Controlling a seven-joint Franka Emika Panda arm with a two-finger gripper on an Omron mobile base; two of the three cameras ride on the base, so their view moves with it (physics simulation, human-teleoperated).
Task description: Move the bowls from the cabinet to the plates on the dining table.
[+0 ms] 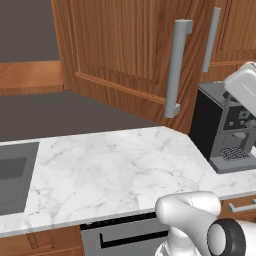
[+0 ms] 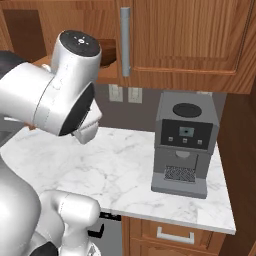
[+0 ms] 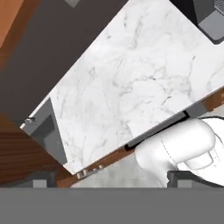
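In the left base view, you have the cabinet (image 1: 120, 55) across the upper half of the frame with one panelled door swung out toward you, its grey bar handle (image 1: 176, 67) standing right of centre. The door hangs open so the shelf behind it can be reached. Below lies the marble table (image 1: 100, 175), with the sink (image 1: 15, 175) at the left edge and the black coffee machine (image 1: 227, 130) at the right, pushed back against the wall to leave the work surface free. No bowl or plate lies on this stone.

In the right base view, the arm's big white joint sits upper left, raised toward the cabinet opening. Just behind it, at the top of the frame beside the door handle, you can make out a dark brown rounded shape (image 2: 107, 50) on the shelf; it is probably the wooden bowl, though the arm hides most of it. The coffee machine has a small display and buttons, but nothing you can read, and no brand shows.

In the hand view, the camera looks down on the table from high up, so the end effector (image 3: 111, 183) is lifted well clear of it. Its two dark tips sit far apart at the bottom edge, spread wide with nothing between them. No writing shows here either.
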